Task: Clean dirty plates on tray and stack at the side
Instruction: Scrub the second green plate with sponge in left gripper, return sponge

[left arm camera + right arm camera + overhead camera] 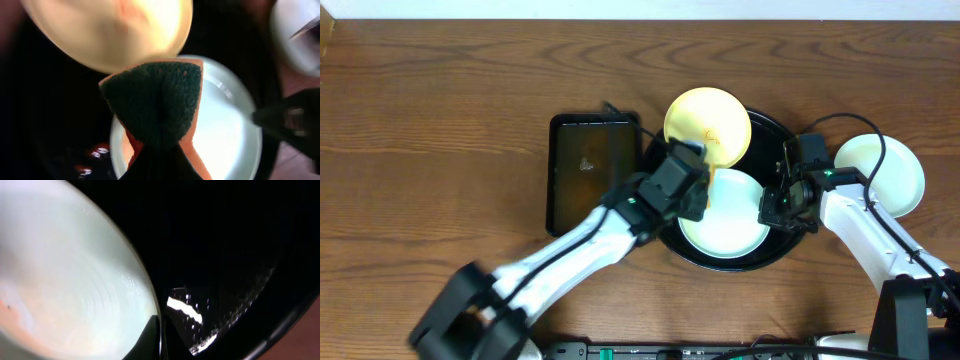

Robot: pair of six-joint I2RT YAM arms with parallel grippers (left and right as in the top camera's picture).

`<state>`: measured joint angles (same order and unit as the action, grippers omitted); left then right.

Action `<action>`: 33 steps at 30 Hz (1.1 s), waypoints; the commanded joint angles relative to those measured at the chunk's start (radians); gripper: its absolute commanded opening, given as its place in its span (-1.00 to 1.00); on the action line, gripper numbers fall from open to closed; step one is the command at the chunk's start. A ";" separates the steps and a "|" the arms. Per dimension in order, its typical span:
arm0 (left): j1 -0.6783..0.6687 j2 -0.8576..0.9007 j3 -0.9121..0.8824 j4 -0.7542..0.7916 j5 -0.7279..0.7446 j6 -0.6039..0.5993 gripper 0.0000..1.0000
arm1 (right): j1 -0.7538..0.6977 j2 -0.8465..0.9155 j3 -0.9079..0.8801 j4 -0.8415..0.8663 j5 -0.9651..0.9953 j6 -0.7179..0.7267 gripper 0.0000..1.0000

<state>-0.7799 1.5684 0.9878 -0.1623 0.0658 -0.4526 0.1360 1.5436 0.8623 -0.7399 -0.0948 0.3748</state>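
Pinching a sponge (155,100) in my left tool (686,180), I have the fingers closed on its folded orange body, and the dark green scouring face bulges out ahead. It hangs over the far rim of the mint plate (725,230), where that plate meets the yellow plate (710,120). I cannot tell whether it touches either.

The mint plate lies inside the tray (765,135), right of the tabletop's (440,120) middle. The yellow plate overhangs the tray's far-left rim. My right tool (775,208) is nearly shut on the mint plate's right rim.

A band of black tray floor shows between that plate and the tray's right rim. The basin (590,170) sits just beside the tray's left rim, with my left arm crossing the gap. The second mint plate (885,175) rests on the wood just off the tray's right side, beside my right arm. Bare wood runs from the basin to the left edge.

The overhead view hides both grips under the tools. The right wrist view shows the thin rim between my fingertips (150,337) and wet glints on the tray. Only the left wrist view shows the sponge's face.
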 commanded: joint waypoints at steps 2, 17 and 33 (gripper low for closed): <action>0.050 -0.046 -0.002 -0.064 -0.106 0.037 -0.85 | 0.012 0.000 0.003 0.036 0.032 0.006 -0.98; 0.377 -0.046 -0.002 -0.186 -0.107 0.037 -0.85 | 0.008 -0.138 0.053 0.024 0.112 -0.103 -0.98; 0.410 -0.046 -0.002 -0.204 -0.107 0.037 -0.85 | 0.008 -0.031 0.005 0.003 0.056 -0.065 -0.51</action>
<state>-0.3748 1.5246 0.9878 -0.3634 -0.0299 -0.4358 0.1356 1.4574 0.8867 -0.7414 -0.0154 0.3046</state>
